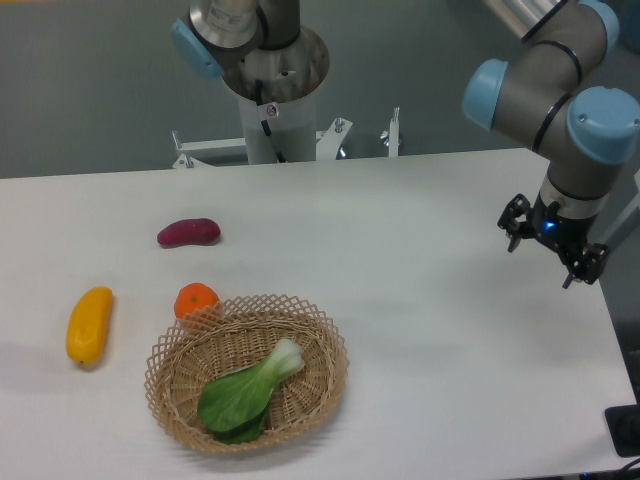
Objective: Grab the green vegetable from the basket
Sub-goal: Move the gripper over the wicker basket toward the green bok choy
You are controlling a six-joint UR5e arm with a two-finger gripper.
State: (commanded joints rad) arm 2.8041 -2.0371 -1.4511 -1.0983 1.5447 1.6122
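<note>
The green vegetable (244, 392) lies inside the basket (318, 338), its broad dark leaves toward the front left and its pale stem end pointing up and right. The tan wicker basket sits at the front of the white table, left of centre. My gripper (552, 250) hangs far off at the table's right side, well above and away from the basket. Its two dark fingers are spread apart with nothing between them.
A yellow oblong fruit (89, 324) lies left of the basket. An orange fruit (196, 300) touches the basket's upper left rim. A purple sweet potato (188, 233) rests farther back. The arm's base column (272, 95) stands behind the table's far edge.
</note>
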